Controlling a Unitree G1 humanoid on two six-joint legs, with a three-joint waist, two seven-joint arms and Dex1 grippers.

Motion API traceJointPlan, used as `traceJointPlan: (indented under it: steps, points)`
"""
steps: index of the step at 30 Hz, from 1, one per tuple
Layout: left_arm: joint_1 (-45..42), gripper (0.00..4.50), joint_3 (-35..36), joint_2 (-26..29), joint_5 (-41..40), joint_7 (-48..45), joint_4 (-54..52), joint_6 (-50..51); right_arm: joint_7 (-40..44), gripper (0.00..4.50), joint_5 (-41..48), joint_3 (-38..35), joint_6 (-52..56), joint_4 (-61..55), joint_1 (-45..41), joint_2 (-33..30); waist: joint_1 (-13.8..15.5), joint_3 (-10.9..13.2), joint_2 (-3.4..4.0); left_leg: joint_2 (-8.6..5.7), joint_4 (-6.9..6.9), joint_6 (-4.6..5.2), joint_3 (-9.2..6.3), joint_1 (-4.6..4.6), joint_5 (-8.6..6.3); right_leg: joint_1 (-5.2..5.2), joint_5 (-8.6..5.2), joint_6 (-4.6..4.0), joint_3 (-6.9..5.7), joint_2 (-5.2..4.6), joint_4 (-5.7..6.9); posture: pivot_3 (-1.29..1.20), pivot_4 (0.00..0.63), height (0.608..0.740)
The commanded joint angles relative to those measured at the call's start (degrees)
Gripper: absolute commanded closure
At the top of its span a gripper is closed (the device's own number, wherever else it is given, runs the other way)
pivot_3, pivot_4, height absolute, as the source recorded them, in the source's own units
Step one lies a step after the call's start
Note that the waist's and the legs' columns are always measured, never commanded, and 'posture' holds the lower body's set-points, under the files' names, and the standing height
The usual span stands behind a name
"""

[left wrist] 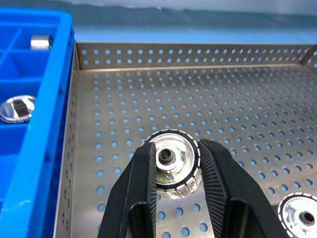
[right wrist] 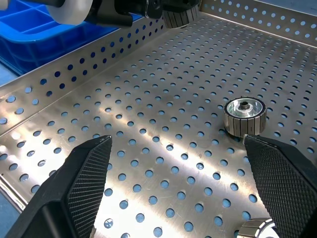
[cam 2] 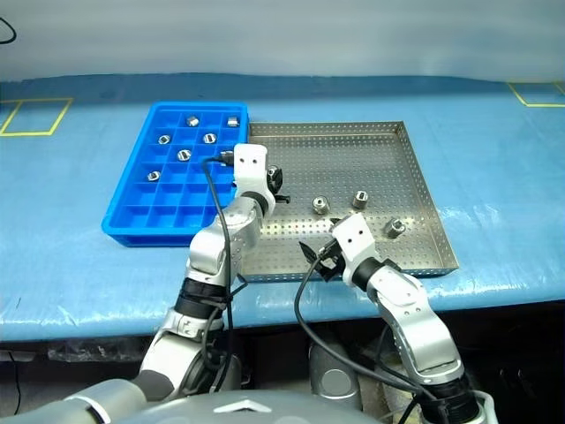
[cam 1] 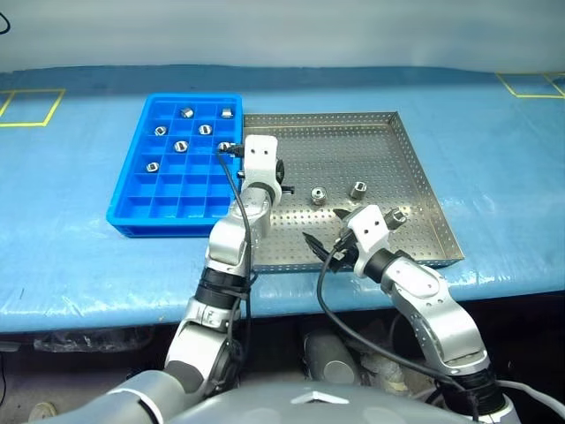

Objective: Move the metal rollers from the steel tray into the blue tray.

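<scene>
Left gripper (left wrist: 174, 166) pinching one roller (left wrist: 174, 162) above steel tray (left wrist: 237, 99); right gripper (right wrist: 178, 183) wide, fingertips in view.

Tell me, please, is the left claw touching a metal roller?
Touching: in the left wrist view, both fingers of the left claw press against the sides of a metal roller, above the steel tray.

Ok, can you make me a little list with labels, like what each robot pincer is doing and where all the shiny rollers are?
left pincer: shut on a metal roller, held above the steel tray
right pincer: open, holding nothing, low over the steel tray
rollers loose in the steel tray: three, at and
rollers in the blue tray: seven, each in its own square, e.g.
blue tray's place: right beside the steel tray, on its left
under the trays: blue table cover
</scene>
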Motion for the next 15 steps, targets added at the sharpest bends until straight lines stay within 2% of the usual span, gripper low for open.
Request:
traceJointPlan:
  steps: [1, 4, 9, 15]
  points:
    - [0.8, 3.52, -0.7, -2.8, 3.8, 5.2, -5.7, 0.4, 0.2, 0.0, 0.0, 0.0, -1.3, -1.0, -0.9, 0.2, 0.0, 0.0, -0.01, 0.0, 0.01, 0.0, 0.0, 0.01, 0.0, 0.0, 0.0, 0.0, 0.0, 0.0, 0.0, -0.15, 0.15, 0.74]
    - [1.8, 3.52, -0.3, -3.3, 9.1, 12.0, -8.4, 1.8, 0.3, 0.0, 0.0, 0.0, -1.3, -0.9, -0.9, 0.2, 0.0, 0.0, -0.05, 0.0, 0.01, 0.0, -0.01, 0.0, 0.0, -0.02, 0.0, 0.01, 0.0, 0.01, 0.02, -0.14, 0.15, 0.74]
    - [3.7, 3.52, 4.1, -2.8, 16.4, 23.7, -9.7, -1.1, 0.5, 0.0, 0.0, 0.1, -1.3, -0.6, -1.0, 0.1, 0.2, 0.0, -0.05, -0.01, 0.0, 0.0, 0.0, 0.01, 0.0, 0.0, 0.01, 0.02, 0.02, 0.0, 0.0, -0.13, 0.15, 0.74]
    - [5.3, 3.52, 12.9, -2.5, 18.0, 32.0, -10.5, -3.8, 1.1, 0.0, 0.1, 0.1, -1.3, 0.0, -1.2, -0.2, 0.7, 0.1, -0.22, -0.01, 0.02, 0.0, -0.02, 0.0, 0.0, 0.01, 0.03, 0.05, -0.01, 0.0, 0.0, -0.11, 0.15, 0.74]
